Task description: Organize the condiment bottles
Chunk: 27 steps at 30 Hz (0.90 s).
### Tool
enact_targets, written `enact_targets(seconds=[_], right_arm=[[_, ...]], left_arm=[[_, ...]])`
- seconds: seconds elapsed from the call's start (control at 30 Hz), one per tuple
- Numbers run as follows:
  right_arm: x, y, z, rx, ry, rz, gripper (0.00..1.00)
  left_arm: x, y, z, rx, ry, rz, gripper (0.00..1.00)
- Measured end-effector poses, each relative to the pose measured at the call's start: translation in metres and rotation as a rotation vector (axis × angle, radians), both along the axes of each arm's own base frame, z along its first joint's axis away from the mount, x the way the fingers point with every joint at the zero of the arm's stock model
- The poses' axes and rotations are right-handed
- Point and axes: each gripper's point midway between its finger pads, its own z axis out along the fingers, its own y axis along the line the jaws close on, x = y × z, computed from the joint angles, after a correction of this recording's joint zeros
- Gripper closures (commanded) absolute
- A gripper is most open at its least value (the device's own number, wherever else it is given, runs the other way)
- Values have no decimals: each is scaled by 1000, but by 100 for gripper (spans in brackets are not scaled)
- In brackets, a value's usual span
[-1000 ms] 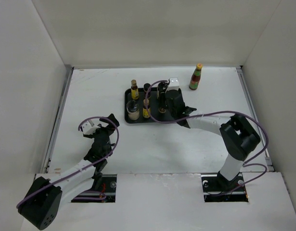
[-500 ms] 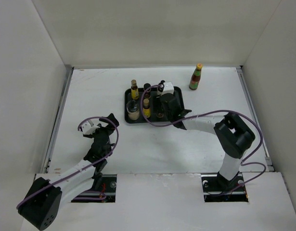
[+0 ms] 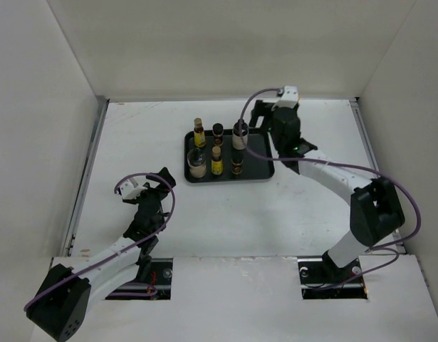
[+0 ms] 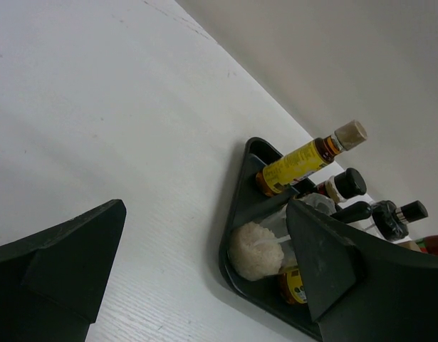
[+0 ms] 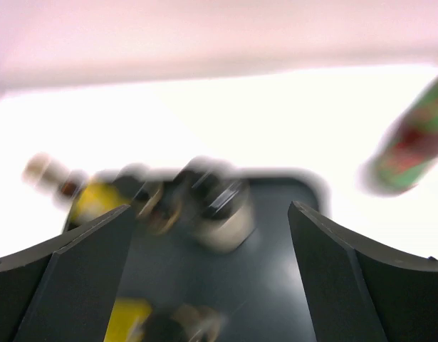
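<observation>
Left gripper [image 4: 204,210]: I see it low over the white table [image 3: 133,142], well to the near left of the tray. Its fingers are spread wide with nothing between them.

Tray [image 3: 258,160]: black and rectangular, mid-table toward the far side. I count six bottles standing upright in it, in three columns of two.

Left column: an amber yellow-labelled bottle [image 3: 199,133] with a pale cap stands at the far side. The wider shaker [image 3: 196,165] with pale contents stands just in front of it, in the near left corner.

Middle column: a dark-capped jar [image 3: 217,132] stands at the far side, with a small yellow-labelled bottle [image 3: 216,162] in front of it.

Right column: a taller dark-capped bottle [image 3: 239,135] stands at the far side and a short dark jar [image 3: 236,165] at the near side. The tray floor to their right is bare.

Right gripper [image 5: 210,214]: it is at the tray's far right corner, with its fingers released, wide apart and gripping nothing. Its wrist view is badly blurred.

Red bottle [image 5: 407,142]: I find it only in the wrist views, smeared in the right one, with a green band. It is outside the tray, on the table beyond the far right corner. From above the right gripper hides it.
</observation>
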Motion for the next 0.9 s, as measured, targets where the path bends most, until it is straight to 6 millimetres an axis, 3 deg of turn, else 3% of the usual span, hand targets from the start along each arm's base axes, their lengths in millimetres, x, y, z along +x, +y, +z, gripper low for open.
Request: enact_targets(seconds=[0.2,0.3,0.37,0.47,0.6,0.67,0.73,0.9], right_arm=[[65,-134,61,-28,-114,-316,2],[97,-174,70,-66,-129,-409,1],[115,-182,60,-92,-110,-421,0],[132,-180,27,-128,-46,-386,1],[140,-171,-23,-167,61,-327,2],[141,-168,-38,-177,93,-310,4],[141,-167,-46,-184,113,-302,13],[144,-166,-52,-189,113,-299,47]], left_arm=[[0,0,0,0,1,0,0],[0,-1,-5,10,17,-3,0],[0,-1,-5,10,17,-3,0],[1,-1,-7,14,23,-3,0],[1,-2,-13,27,45,-5,0],[1,-2,-12,24,40,-5,0],[1,-3,-13,25,42,-7,0],[1,-5,-13,27,45,-17,0]])
